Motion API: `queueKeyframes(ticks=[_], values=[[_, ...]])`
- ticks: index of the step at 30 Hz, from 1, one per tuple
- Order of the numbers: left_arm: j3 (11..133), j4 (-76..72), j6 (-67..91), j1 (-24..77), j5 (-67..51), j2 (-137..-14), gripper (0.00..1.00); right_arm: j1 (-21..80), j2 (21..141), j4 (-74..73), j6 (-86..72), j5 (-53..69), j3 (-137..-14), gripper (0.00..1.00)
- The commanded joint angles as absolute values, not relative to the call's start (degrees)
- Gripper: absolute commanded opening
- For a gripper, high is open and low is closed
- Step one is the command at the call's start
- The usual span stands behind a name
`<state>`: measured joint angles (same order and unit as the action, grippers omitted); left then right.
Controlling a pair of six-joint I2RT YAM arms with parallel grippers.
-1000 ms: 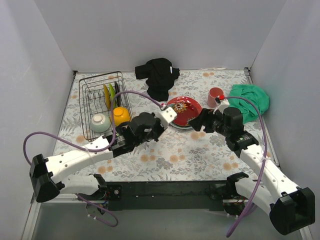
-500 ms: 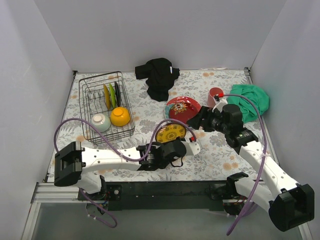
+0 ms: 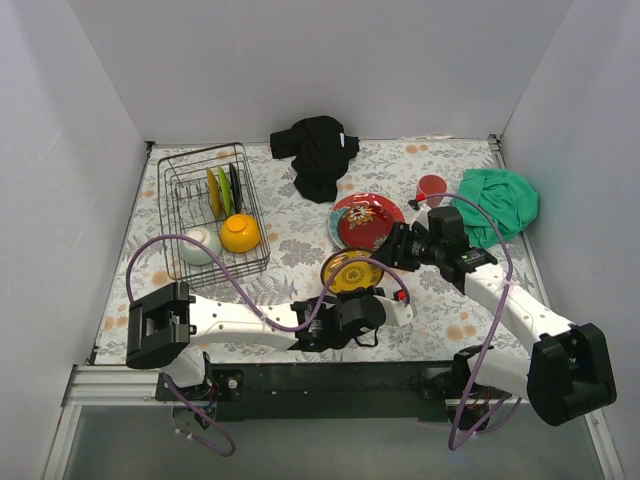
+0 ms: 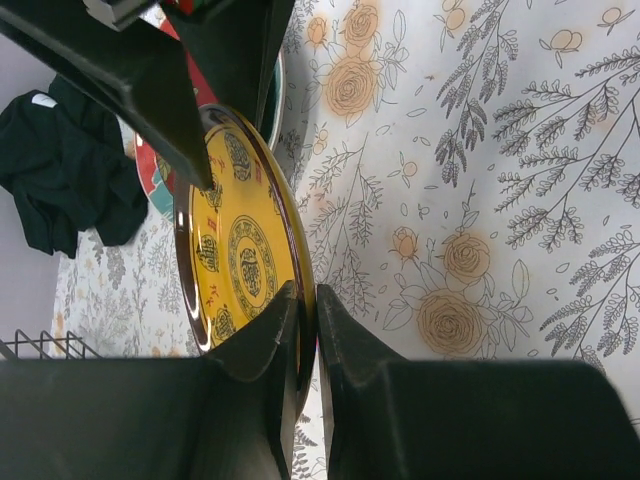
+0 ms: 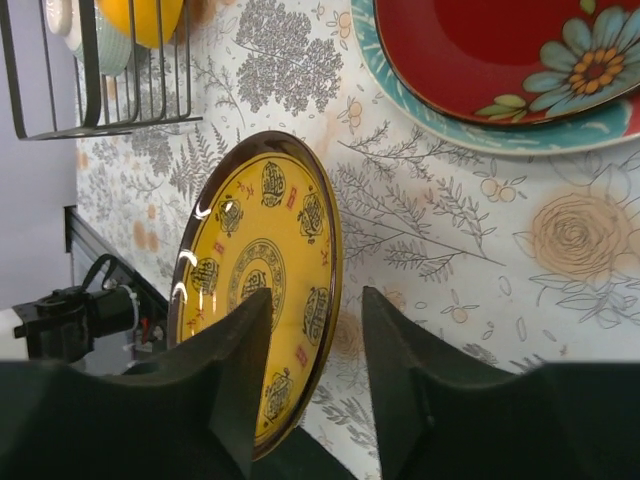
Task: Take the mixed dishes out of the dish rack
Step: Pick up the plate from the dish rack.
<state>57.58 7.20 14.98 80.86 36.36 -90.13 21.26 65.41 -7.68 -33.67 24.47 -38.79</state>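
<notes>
My left gripper is shut on the lower rim of a yellow patterned plate and holds it tilted on edge above the table; the wrist view shows both fingers pinching that rim. My right gripper is open, and its two fingers straddle the plate's opposite rim without closing. The yellow plate also shows in the right wrist view. The wire dish rack at the back left holds upright yellow, green and black plates, a white bowl and an orange bowl.
A red flower-patterned plate lies flat on the table just behind the yellow plate. A pink-red cup stands beside a green cloth at the right. A black cloth lies at the back middle. Walls close in three sides.
The left arm swung forward, carrying the yellow plate to the table's middle front. The right gripper moved left and down, and its open fingers now sit around the plate's rim.
</notes>
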Motion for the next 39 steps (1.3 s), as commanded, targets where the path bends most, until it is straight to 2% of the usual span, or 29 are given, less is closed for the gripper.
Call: queueKeyframes(ticks=[1, 2, 3, 5, 6, 8, 9, 12, 13, 16, 17, 20, 23, 27, 31, 39], values=[[58.98, 4.13, 13.71, 81.39, 38.41, -89.74, 0.0, 21.36, 66.62, -7.03, -33.13, 28.74, -38.94, 0.42], [58.8, 3.96, 13.8, 81.3, 38.41, -89.82, 0.0, 21.36, 66.8, -7.12, -33.13, 28.83, -38.94, 0.36], [58.62, 3.78, 13.8, 81.39, 38.5, -89.82, 0.0, 21.36, 66.97, -6.86, -33.05, 29.0, -38.94, 0.26], [58.36, 3.34, 13.8, 81.39, 38.58, -89.65, 0.0, 21.36, 67.32, -6.86, -33.13, 29.09, -39.11, 0.17], [57.92, 2.82, 13.71, 81.39, 38.67, -89.56, 0.0, 21.36, 67.41, -6.77, -33.22, 29.0, -39.11, 0.09], [57.4, 2.29, 14.06, 81.39, 38.93, -89.3, 0.02, 21.36, 67.59, -6.85, -33.13, 28.65, -39.29, 0.01], [56.96, 2.02, 14.24, 81.47, 39.02, -89.04, 0.05, 21.36, 67.59, -6.86, -33.13, 28.13, -39.37, 0.01], [56.43, 1.93, 15.46, 81.39, 39.73, -88.25, 0.19, 21.36, 67.06, -6.68, -33.31, 25.68, -39.99, 0.01], [55.99, 1.85, 15.9, 81.39, 39.99, -87.89, 0.32, 21.18, 67.06, -6.59, -33.31, 24.97, -40.16, 0.01], [55.02, 1.76, 17.75, 81.04, 40.08, -86.06, 0.59, 20.57, 66.62, -6.33, -33.49, 22.33, -41.22, 0.01], [54.85, 1.84, 18.28, 80.95, 39.99, -85.52, 0.72, 20.31, 66.62, -5.98, -33.66, 21.63, -41.39, 0.01], [54.76, 3.33, 20.74, 79.9, 38.06, -82.8, 0.89, 19.51, 66.71, -5.63, -33.75, 19.52, -42.54, 0.01], [55.02, 5.36, 23.2, 78.32, 36.13, -80.0, 0.97, 18.72, 67.5, -4.92, -33.93, 17.67, -43.42, 0.01], [56.51, 9.48, 28.2, 74.02, 31.3, -75.6, 0.98, 16.62, 69.17, -2.38, -34.36, 14.95, -44.12, 0.01], [57.83, 11.95, 34.01, 64.89, 23.14, -71.46, 0.98, 15.12, 71.36, 1.13, -35.41, 11.78, -44.65, 0.01], [58.89, 13.1, 45.07, 47.48, 14.77, -64.87, 0.98, 12.31, 77.95, 6.76, -37.44, 9.94, -47.81, 0.01]])
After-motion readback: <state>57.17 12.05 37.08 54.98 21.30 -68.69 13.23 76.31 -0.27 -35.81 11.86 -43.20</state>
